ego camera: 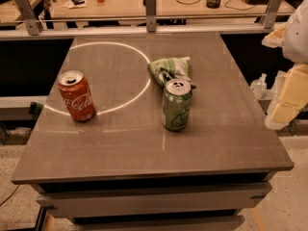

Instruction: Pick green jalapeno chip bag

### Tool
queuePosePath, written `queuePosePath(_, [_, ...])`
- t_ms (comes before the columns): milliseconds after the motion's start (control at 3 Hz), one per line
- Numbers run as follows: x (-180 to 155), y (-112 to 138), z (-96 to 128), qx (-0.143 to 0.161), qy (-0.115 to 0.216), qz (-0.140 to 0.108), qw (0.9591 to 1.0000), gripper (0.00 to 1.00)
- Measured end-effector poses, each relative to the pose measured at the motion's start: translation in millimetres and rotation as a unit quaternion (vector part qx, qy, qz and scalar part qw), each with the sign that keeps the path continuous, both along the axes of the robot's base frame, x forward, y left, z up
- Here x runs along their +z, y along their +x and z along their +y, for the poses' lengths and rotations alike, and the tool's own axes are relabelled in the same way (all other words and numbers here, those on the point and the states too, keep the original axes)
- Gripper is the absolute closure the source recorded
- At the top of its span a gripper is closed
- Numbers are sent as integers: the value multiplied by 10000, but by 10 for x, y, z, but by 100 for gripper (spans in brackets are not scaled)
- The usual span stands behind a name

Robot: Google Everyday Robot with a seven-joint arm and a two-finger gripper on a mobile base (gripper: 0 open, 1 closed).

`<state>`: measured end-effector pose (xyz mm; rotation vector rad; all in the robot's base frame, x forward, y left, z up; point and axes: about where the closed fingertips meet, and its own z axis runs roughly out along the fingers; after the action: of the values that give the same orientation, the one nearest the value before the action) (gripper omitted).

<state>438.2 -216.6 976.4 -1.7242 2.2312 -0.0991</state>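
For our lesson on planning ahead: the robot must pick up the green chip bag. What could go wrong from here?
1. The green can stands close in front of the green jalapeno chip bag, so a reach could topple it.
2. Both are green, so the gripper, now off to the right of the table, might close on the wrong one.

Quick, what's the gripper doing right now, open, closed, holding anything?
Gripper: at the right edge of view, beside the table, away from the green jalapeno chip bag lying on it; open or closed cannot be told.
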Motion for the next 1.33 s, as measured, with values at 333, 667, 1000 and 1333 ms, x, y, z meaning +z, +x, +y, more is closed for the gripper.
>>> queuePosePath(333, [39,25,13,34,-4,-88,10000,0])
queuePosePath(667, [184,241,101,379,46,-369,9986,0])
queuePosePath(1000, [266,598,236,898,138,-558,9943,0])
queuePosePath(1333, [238,754,325,1244,358,-891,9876,0])
